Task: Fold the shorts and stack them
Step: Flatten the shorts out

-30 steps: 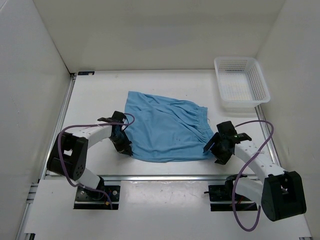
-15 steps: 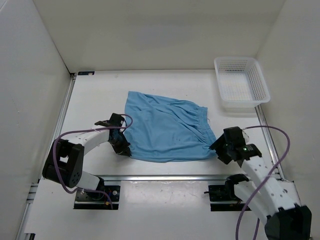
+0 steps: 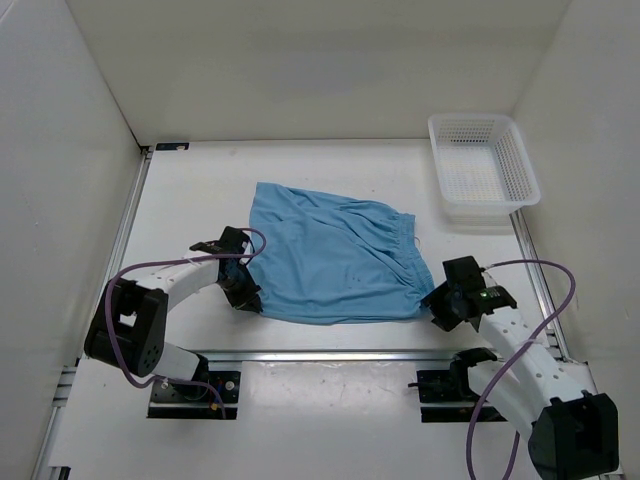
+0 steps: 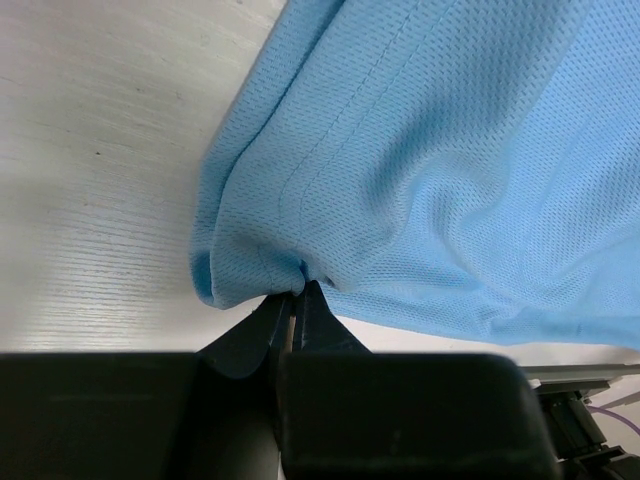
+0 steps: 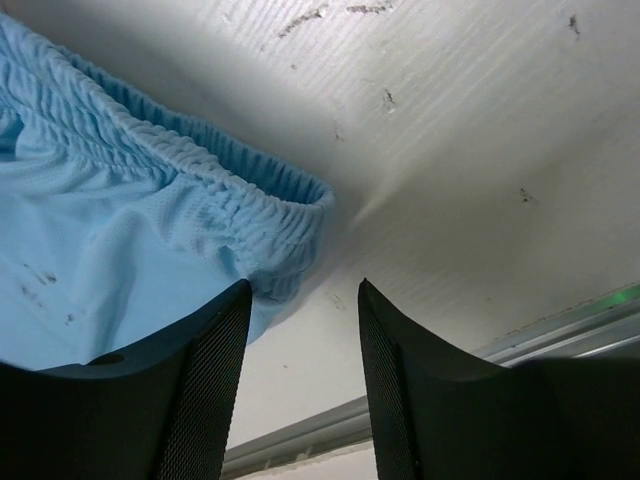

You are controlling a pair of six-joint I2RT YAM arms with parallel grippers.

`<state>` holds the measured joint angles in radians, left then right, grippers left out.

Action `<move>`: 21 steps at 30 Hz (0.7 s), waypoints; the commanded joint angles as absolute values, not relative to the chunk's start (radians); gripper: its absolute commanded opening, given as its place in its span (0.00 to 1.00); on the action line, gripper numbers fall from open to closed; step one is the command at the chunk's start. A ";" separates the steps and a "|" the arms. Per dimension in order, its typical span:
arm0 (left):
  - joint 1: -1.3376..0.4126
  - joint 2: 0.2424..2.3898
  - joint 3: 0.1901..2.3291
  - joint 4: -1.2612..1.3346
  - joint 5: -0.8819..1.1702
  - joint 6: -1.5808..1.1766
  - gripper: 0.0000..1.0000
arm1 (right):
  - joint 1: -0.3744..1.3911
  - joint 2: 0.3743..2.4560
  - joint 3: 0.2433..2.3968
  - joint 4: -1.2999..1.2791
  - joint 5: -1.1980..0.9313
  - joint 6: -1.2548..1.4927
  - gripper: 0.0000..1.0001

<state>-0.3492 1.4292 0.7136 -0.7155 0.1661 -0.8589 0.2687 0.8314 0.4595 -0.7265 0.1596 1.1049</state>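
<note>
The light blue shorts [image 3: 335, 262] lie spread on the white table, waistband to the right. My left gripper [image 3: 243, 295] is shut on the shorts' near left hem corner; in the left wrist view [image 4: 298, 292] the two black fingers pinch a fold of the blue mesh [image 4: 430, 180]. My right gripper [image 3: 437, 303] is open at the near right corner of the waistband. In the right wrist view [image 5: 305, 290] the gathered waistband corner [image 5: 270, 215] lies just ahead of the left finger, reaching into the gap, with bare table between it and the right finger.
A white mesh basket [image 3: 483, 168] stands at the back right. White walls enclose the table on the left, back and right. A metal rail [image 3: 330, 353] runs along the near edge, just below both grippers.
My right arm swung outward and its gripper settled close to the waistband corner. My left gripper stayed at the hem corner. The shorts have barely moved.
</note>
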 commanded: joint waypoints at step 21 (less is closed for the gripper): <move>-0.259 1.483 1.185 -0.946 -0.020 -0.756 0.10 | 0.241 1.147 0.892 -0.566 0.249 0.878 0.00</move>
<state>-0.2943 1.4658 0.9878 -0.8837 0.0917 -0.8204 0.2554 1.0889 0.6647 -0.6098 0.1818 1.0298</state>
